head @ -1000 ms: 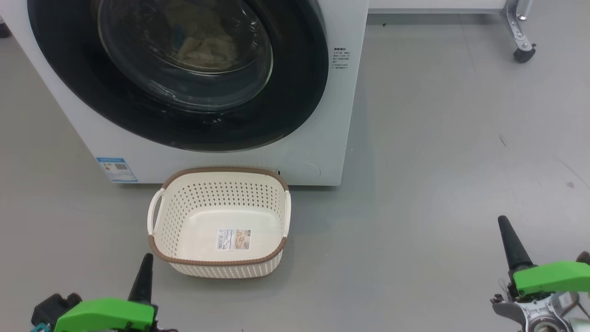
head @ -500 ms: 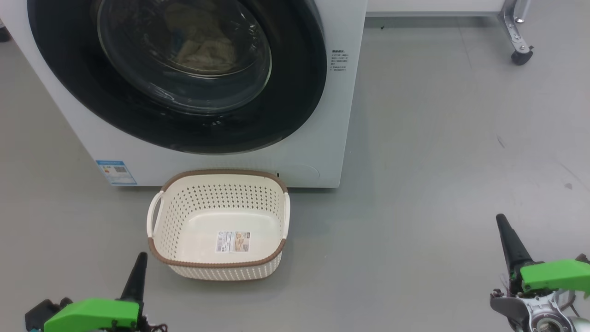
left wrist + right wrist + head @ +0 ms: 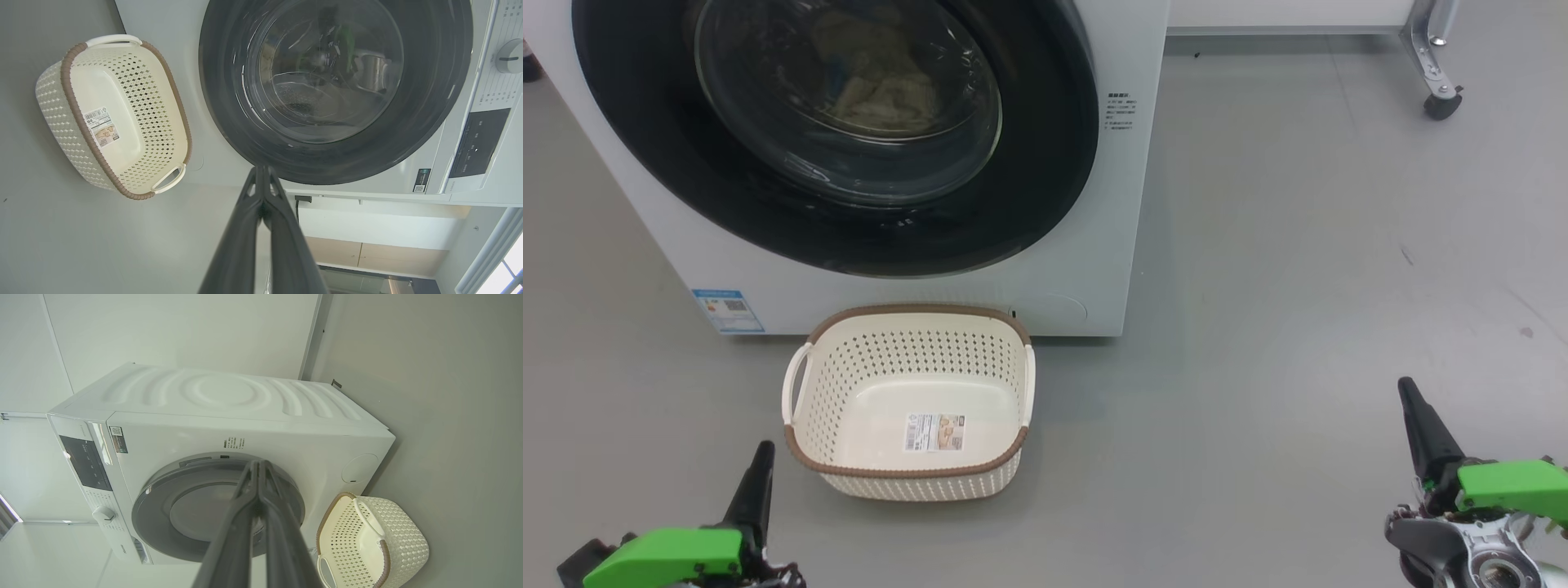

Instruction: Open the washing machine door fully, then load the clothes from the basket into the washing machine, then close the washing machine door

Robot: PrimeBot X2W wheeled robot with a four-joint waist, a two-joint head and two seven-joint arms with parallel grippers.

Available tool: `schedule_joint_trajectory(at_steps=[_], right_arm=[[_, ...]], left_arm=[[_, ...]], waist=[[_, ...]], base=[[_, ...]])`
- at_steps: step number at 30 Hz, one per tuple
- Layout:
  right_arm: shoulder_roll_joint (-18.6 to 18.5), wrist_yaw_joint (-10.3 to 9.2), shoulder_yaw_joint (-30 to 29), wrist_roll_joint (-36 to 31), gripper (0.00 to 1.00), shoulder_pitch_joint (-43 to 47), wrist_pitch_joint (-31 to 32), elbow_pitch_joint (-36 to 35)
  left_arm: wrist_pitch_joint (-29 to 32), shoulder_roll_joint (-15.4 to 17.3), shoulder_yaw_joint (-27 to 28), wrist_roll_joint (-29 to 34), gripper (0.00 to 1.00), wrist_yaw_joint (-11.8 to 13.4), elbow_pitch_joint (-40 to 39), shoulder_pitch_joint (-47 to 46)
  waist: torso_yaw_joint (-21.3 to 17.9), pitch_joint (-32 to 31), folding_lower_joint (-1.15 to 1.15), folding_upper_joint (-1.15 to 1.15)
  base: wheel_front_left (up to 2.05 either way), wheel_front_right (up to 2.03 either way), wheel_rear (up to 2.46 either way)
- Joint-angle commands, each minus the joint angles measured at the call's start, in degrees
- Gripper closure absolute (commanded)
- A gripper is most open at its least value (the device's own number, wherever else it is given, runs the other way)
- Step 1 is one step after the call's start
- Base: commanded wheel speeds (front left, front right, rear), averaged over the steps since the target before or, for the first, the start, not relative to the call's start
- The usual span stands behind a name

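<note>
The washing machine [image 3: 1107,245] stands on the grey floor [image 3: 1258,327], its front facing the robot. The washing machine door [image 3: 1045,163] lies closed against that front, glass bulging outward. The basket [image 3: 907,482] sits on the floor just in front of the machine, below the door. Its mouth faces up and its long axis runs parallel to the machine's front, with a handle at each short end. The clothes [image 3: 874,82] lie inside the drum, a pale heap behind the glass. The left gripper [image 3: 764,453] and right gripper [image 3: 1406,390] hover low with fingers pressed together, holding nothing. The blue label [image 3: 727,310], the basket's sticker [image 3: 935,431] and the printed lines [image 3: 1121,112] beside the door are too small to read.
</note>
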Motion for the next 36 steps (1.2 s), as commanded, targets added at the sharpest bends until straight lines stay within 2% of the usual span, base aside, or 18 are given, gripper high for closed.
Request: schedule_joint_trajectory(at_steps=[1,11,36], right_arm=[[-1.32,-0.06,1.13,2.87,1.00,-3.75,0.59,-1.33],[-1.41,-0.06,1.29,9.13,1.00,-4.52,1.34,-0.25],[-1.41,-0.06,1.29,9.13,1.00,-4.52,1.34,-0.25]], left_arm=[[0.88,0.40,2.63,-2.62,1.00,-0.70,-1.39,-2.72],[2.37,0.08,4.39,-8.25,1.00,-1.42,-1.09,-2.92],[2.53,-0.06,4.59,-8.08,1.00,-1.42,-1.09,-2.93]], waist=[[-0.05,-0.10,0.00,0.00],[-0.19,-0.41,0.00,0.00],[-0.19,-0.41,0.00,0.00]], base=[[0.00,0.00,0.00],[0.00,0.00,0.00],[0.00,0.00,0.00]])
